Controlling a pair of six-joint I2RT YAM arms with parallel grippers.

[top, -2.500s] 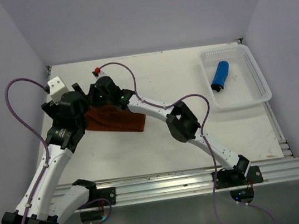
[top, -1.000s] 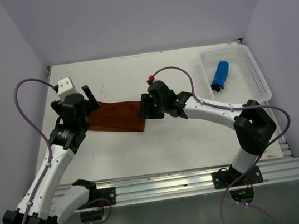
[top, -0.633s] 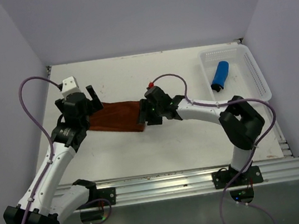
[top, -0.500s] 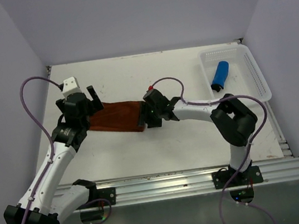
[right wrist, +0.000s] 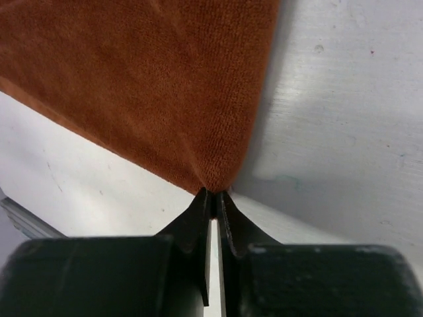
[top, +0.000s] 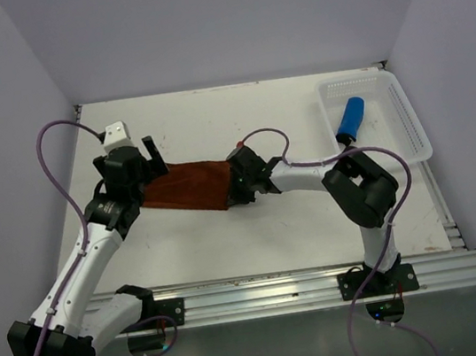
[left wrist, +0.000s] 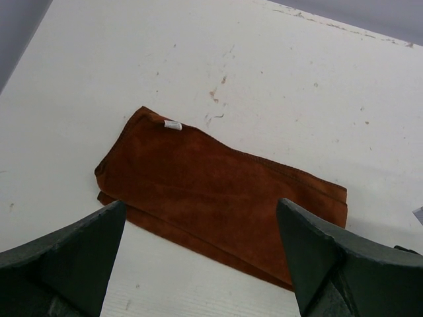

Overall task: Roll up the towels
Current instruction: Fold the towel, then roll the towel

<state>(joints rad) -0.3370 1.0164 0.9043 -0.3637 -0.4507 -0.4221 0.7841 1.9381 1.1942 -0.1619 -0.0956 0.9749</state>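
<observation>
The rust-brown towel [top: 187,186] lies folded in a long strip on the white table, left of centre; it also lies in the middle of the left wrist view [left wrist: 218,198]. My right gripper [top: 238,187] is shut on the towel's right end corner [right wrist: 213,177], the cloth pinched between the closed fingertips. My left gripper [top: 146,151] is open and empty, held above the towel's left end, its two dark fingers [left wrist: 63,261] spread wide over the cloth. The blue towel [top: 350,119] is rolled and lies in the white mesh basket [top: 413,127] at the far right.
The basket stands at the table's back right corner. Purple cables loop above both arms. A metal rail [top: 282,292] runs along the near edge. The grey walls close in on the left, back and right.
My right gripper closed on the corner at the towel's right end, its elbow folding in. My left gripper moved slightly right, in over the left end.
</observation>
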